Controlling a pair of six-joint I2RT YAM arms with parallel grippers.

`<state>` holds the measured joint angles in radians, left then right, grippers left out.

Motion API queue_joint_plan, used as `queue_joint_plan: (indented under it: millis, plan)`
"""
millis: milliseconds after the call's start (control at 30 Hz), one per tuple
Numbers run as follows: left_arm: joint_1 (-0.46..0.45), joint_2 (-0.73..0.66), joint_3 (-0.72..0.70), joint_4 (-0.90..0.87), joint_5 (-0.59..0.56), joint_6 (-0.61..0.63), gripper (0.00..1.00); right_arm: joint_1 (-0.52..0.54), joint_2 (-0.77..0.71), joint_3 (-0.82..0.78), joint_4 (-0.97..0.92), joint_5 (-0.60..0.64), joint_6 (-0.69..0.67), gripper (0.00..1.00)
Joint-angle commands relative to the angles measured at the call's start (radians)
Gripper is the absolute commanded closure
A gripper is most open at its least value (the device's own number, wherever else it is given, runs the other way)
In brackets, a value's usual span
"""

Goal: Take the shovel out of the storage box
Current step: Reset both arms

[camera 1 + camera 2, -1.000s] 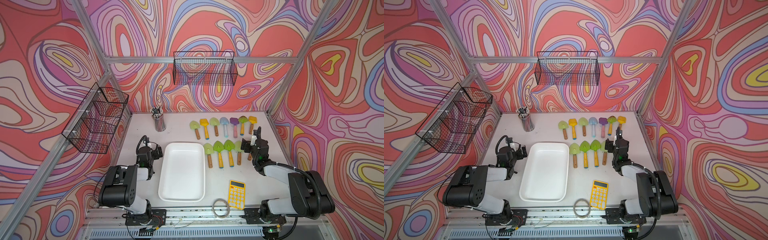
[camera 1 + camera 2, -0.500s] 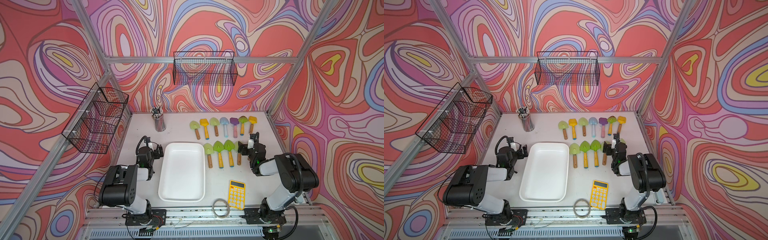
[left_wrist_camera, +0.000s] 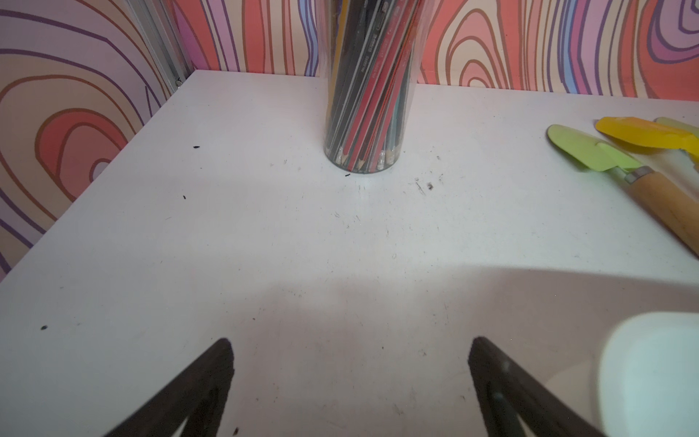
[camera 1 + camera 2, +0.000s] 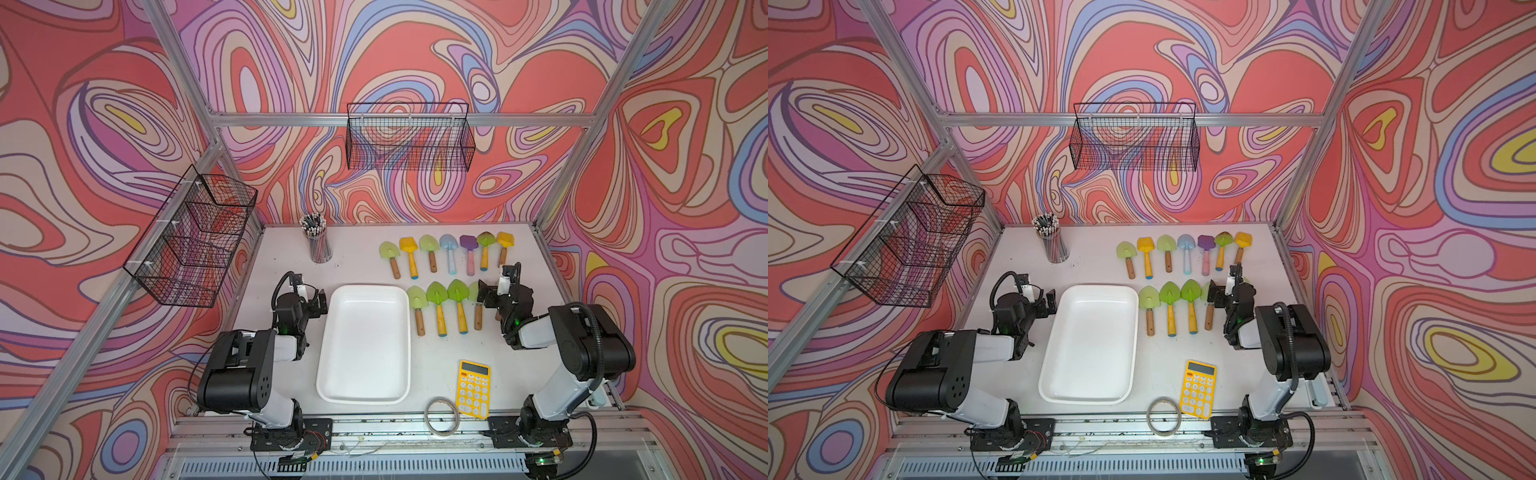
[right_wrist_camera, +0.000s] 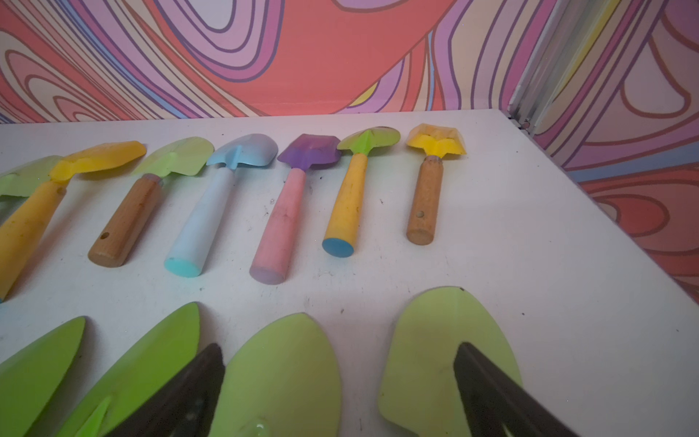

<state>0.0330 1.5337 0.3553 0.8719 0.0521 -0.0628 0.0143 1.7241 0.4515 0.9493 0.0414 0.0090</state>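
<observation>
1. By the left edge of the tabletop, the left hand [image 3: 351,342] sits low with its two fingers spread wide. It holds nothing. Only bare tabletop lies between them.
2. Just beside it is the storage box [image 4: 365,340], white and shallow, running toward the near edge. I see nothing in it at all.
3. So the shovel is not in the box. Every shovel lies flat on the tabletop to the right of the box, in two rows. The near row [image 4: 437,295] is all green, and the far row [image 4: 451,249] has mixed colours and reaches toward the far right corner. I think the taking-out is done.
4. These shovels look light and stiff. The blade is thin and lies flat, so it would be hard to pinch, and its smooth paint may slip. The round handle [image 4: 440,320] is thicker, so I would pinch it across the middle.
5. The right hand [image 5: 337,346] hangs over the right end of the near row, fingers wide, holding nothing. The last green shovel [image 5: 427,340] lies under it, not gripped.
</observation>
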Motion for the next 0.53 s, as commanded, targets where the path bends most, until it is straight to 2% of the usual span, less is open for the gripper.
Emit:
queue_joint_plan:
  millis: [0,167,233,500]
  plan:
    - [0.005,0.005,0.012,0.025,0.014,0.017,0.00,-0.002,-0.004,0.018,0.006,0.035,0.006,0.02]
    - [0.005,0.006,0.014,0.024,0.015,0.018,0.00,-0.003,-0.005,0.017,0.008,0.039,0.005,0.02]
    - [0.006,0.011,0.032,-0.007,0.086,0.053,0.00,-0.003,-0.004,0.016,0.008,0.039,0.006,0.02]
    - [0.007,0.008,0.022,0.008,0.079,0.045,0.00,-0.002,-0.001,0.022,-0.002,0.031,0.010,0.01]
